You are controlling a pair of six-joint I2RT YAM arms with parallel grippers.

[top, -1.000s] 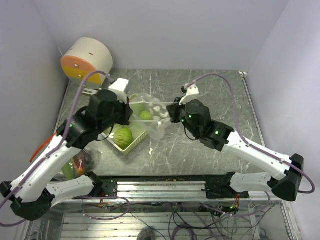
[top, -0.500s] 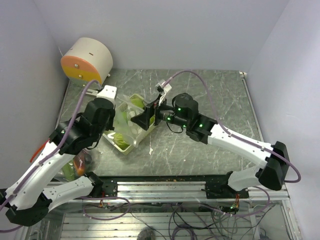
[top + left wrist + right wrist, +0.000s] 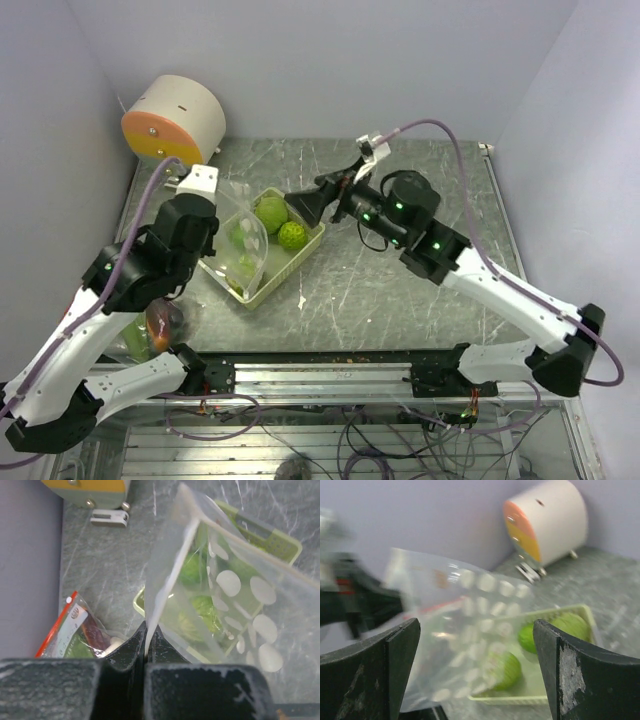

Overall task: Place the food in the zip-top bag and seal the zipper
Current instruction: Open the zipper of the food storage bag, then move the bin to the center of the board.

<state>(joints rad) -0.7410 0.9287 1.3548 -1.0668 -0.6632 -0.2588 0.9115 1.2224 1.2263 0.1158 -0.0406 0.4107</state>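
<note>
A clear zip-top bag (image 3: 240,595) with white dots hangs upright from my left gripper (image 3: 147,640), which is shut on its edge. From above, that bag (image 3: 240,235) stands over the left half of the pale-green basket (image 3: 312,238), with the left gripper (image 3: 213,205) at its far-left corner. Two bumpy green balls (image 3: 270,213) (image 3: 292,235) lie in the basket's right half, outside the bag. More green (image 3: 200,615) shows through the plastic; I cannot tell whether it is inside or behind. My right gripper (image 3: 305,203) hovers open just right of the basket, holding nothing, its wide fingers (image 3: 395,655) framing the bag (image 3: 465,615).
A white and orange drum (image 3: 175,120) stands at the back left corner. A second clear packet (image 3: 160,325) with orange and green contents lies at the table's left front, partly under my left arm. Walls close in on three sides.
The right gripper has opened, let go of the bag and risen. The left gripper has carried the bag further left, uncovering two balls in the basket.
</note>
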